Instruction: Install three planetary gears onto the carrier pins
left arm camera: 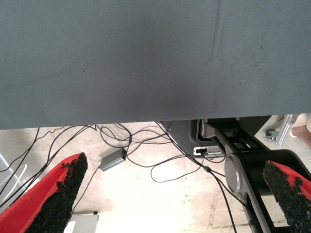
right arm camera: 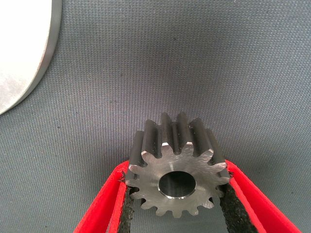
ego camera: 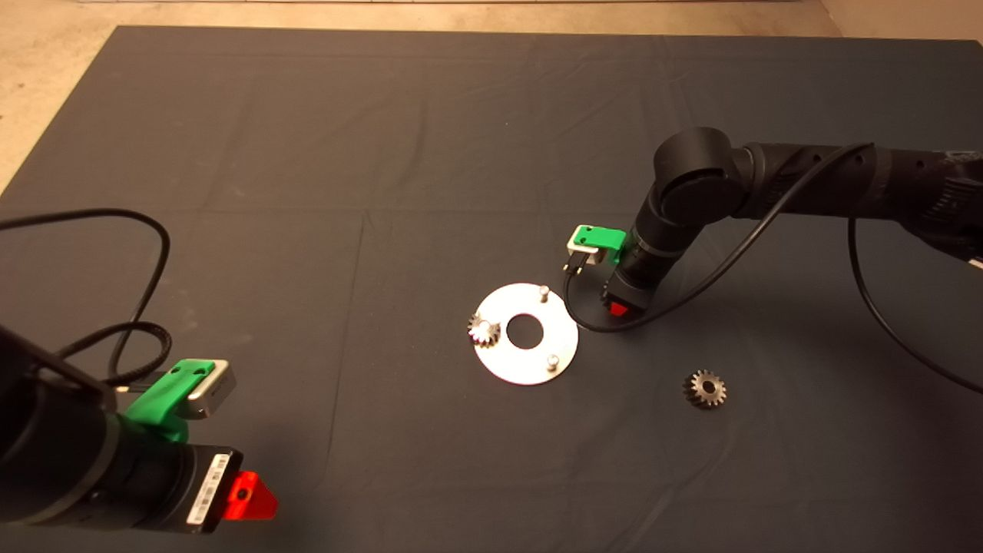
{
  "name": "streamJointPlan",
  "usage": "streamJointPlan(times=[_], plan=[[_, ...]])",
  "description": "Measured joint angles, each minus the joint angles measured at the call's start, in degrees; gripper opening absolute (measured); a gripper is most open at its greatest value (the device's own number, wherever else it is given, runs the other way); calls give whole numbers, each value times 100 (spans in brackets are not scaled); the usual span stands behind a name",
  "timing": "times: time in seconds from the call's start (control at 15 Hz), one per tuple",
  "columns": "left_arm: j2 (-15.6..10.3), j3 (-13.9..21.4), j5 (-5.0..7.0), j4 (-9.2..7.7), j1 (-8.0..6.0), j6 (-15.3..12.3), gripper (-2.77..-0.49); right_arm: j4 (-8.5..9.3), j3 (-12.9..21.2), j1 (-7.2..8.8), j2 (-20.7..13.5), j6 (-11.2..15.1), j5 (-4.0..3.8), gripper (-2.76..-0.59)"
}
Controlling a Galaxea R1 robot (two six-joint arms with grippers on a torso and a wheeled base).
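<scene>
While your left gripper (ego camera: 249,495) waits at the mat's (ego camera: 307,153) near-left edge with fingers spread, the carrier disc (ego camera: 525,367) lies mid-mat: one gear (ego camera: 484,330) seated, two pins (ego camera: 544,292) bare. Your right gripper (right arm camera: 175,213) hovers just beside the disc's rim, pinching a second gear (right arm camera: 176,165) by its teeth, bore clear for threading. The third gear (ego camera: 705,389) lies apart.

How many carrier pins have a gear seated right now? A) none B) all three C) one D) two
C. In the head view one gear sits on the pin at the disc's left side, while the other two pins stand bare. A second gear lies on the mat, and the right gripper is shut on a third gear.
</scene>
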Motion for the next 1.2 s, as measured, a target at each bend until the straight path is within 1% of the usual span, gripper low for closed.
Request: streamJointPlan(times=[0.47,0.6,0.67,0.73,0.93,1.0,1.07,1.13,1.2], plan=[[0,7,0,-17,0,0,-64,-9,2,2,6,22,2,-229],[0,7,0,-20,0,0,-64,-11,2,19,28,133,11,-231],[0,7,0,-21,0,0,-64,-11,5,78,61,175,2,-231],[0,7,0,-22,0,-1,-64,-11,5,181,94,247,5,-231],[0,7,0,-22,0,-1,-64,-2,2,588,279,457,7,-232],[0,7,0,-22,0,0,-64,24,2,725,351,505,10,-232],[0,7,0,-22,0,-1,-64,78,0,880,413,546,10,-232],[0,7,0,-23,0,0,-64,197,-39,1044,481,576,10,-232],[0,7,0,-22,0,-1,-64,403,-156,1192,564,590,10,-232]])
